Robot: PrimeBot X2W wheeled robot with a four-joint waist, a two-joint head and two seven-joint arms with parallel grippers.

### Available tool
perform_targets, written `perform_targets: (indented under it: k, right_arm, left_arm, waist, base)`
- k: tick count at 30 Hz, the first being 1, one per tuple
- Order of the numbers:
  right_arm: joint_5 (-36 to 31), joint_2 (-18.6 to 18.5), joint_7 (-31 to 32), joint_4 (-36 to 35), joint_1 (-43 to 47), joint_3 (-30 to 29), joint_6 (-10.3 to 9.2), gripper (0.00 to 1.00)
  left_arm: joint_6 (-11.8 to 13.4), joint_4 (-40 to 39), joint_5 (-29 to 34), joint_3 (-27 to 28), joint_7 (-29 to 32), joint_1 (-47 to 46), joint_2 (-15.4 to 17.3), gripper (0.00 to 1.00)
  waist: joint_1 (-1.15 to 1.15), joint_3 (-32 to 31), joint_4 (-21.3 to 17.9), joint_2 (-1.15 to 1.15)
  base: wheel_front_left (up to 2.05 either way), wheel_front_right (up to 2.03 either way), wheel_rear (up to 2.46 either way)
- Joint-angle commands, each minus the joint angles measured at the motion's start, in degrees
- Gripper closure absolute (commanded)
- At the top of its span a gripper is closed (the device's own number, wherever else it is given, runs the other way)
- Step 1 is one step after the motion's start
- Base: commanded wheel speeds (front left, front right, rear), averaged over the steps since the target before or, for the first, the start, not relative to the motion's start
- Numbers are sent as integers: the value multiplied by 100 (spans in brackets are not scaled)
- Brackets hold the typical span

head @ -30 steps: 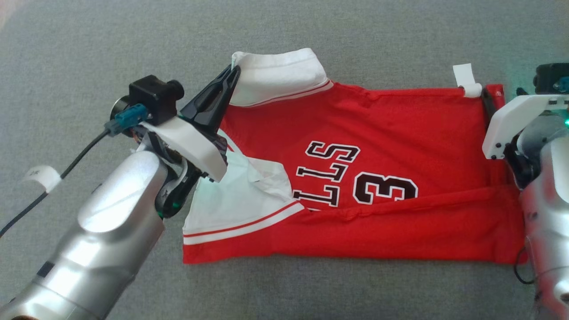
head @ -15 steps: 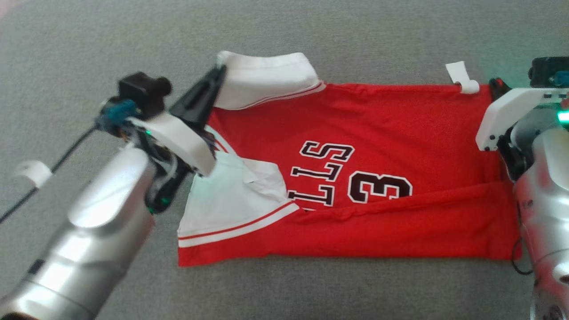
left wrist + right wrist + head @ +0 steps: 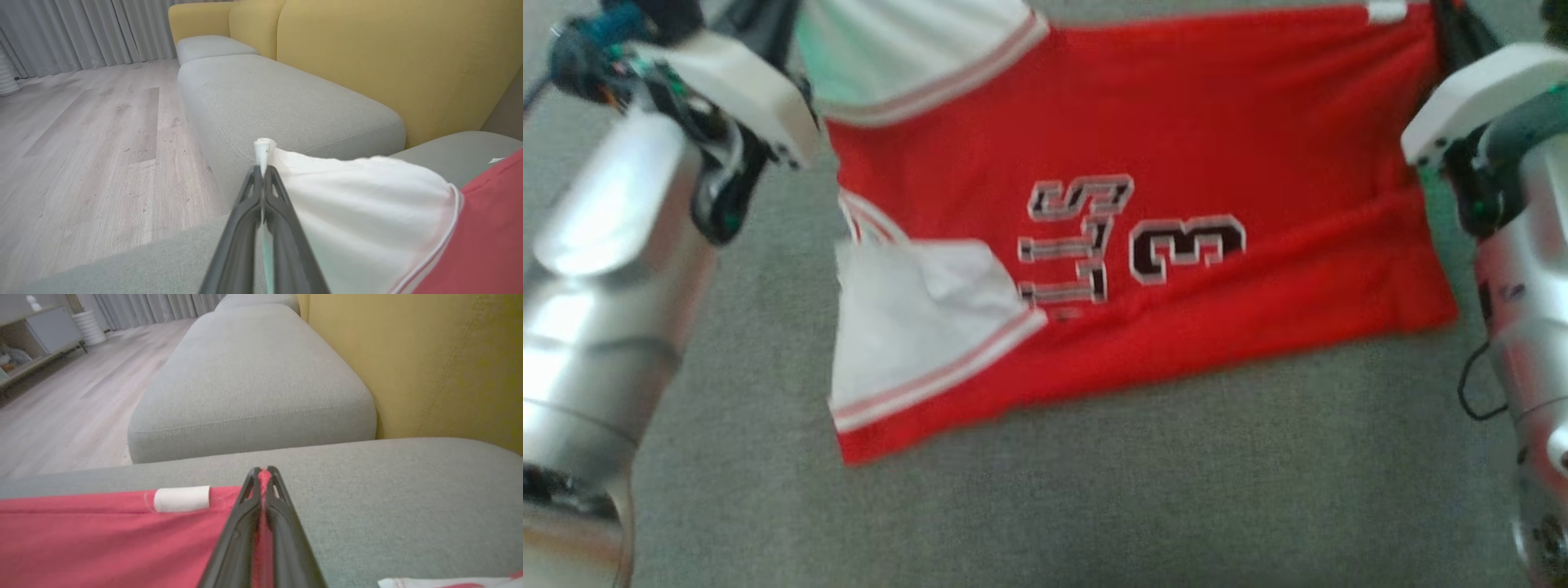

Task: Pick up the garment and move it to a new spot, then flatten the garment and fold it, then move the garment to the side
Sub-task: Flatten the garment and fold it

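- Head view: the grey seat cushion [image 3: 1094, 523] of a sofa spans the frame and bears the garment; this picture is motion-blurred.
- Left wrist view: a yellow backrest [image 3: 388, 61] rises behind a neighbouring grey cushion [image 3: 286, 106], with pale wooden floor [image 3: 81, 143] and grey curtains [image 3: 81, 32] beyond.
- Garment [image 3: 1176, 122]: a red jersey with white sleeves trimmed in red stripes, its black-and-white lettering and a numeral 3 facing up. It lies spread across the seat cushion, with its near edge folded over in a band. Its far edge reaches the top of the head view between the two arms.
- Left arm [image 3: 596, 269], silver, stands at the garment's left; right arm [image 3: 1527, 286], silver, stands at its right.
- Left end effector [image 3: 261, 171]: fingers pressed together, pinching the edge of a white sleeve, with a little fabric protruding past the tips.
- Right end effector [image 3: 263, 475]: fingers pressed together on the garment's red corner, with red cloth visible between the tips.
- White tag [image 3: 182, 499]: a small label on the red edge, just beside the right end effector.
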Motion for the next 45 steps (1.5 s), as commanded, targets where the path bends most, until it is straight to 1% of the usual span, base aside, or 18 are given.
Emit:
perform_targets:
  k: [1,3,4,8,12,18,24,27,29,35,39,45]
  right_arm:
    - [122,-54,-92,-216,-227,161,-4,100]
    - [248,-90,-207,-264,-288,353,-4,100]
    - [248,-90,-207,-264,-288,353,-4,100]
    - [544,-148,-518,-267,-467,453,-4,100]
    - [731,-196,-667,-191,-534,643,-4,100]
    - [1076,-385,-636,-88,-222,1102,-4,100]
    - [1459,-758,-451,-118,285,1636,-4,100]
    - [1672,-931,-350,-172,548,1883,-4,100]
    - [1821,-1049,-263,-217,711,2047,-4,100]
    - [2134,-1457,144,-345,1176,2591,-4,100]
    - [2335,-1719,559,-521,1429,3023,-4,100]
    - [2654,-2073,1028,-848,1627,3463,-4,100]
  left_arm:
    - [57,21,78,229,-74,-442,211,100]
    - [87,256,132,244,-210,-680,136,100]
    - [87,256,132,244,-210,-680,136,100]
    - [176,706,192,315,-603,-1059,-21,100]
    - [138,1064,224,291,-921,-1190,-155,100]
    - [-21,1378,211,51,-1073,-837,-283,100]
    - [-87,1290,307,-378,-1128,-278,-201,100]
    - [-98,1110,239,-582,-987,65,-103,100]
    - [-100,875,187,-834,-780,337,-1,100]
    - [-102,-37,-164,-1415,-105,1043,461,100]
    - [-102,-478,-336,-1628,219,1446,743,100]
    - [-102,-1050,-566,-1837,775,1895,1022,100]
  waist:
    - [0,102,-69,0]
    - [0,179,-98,0]
    - [0,179,-98,0]
    - [0,278,-121,0]
    - [0,289,-86,0]
    - [0,47,62,0]
    - [0,-306,242,0]
    - [0,-480,315,0]
    - [0,-590,361,0]
    - [0,-857,472,0]
    - [0,-1031,452,0]
    - [0,-1182,398,0]
  base:
    - [0,0,0]
    - [0,0,0]
    - [0,0,0]
    - [0,0,0]
    - [0,0,0]
    - [0,0,0]
    - [0,0,0]
    - [0,0,0]
    - [0,0,0]
    - [0,0,0]
    - [0,0,0]
    - [0,0,0]
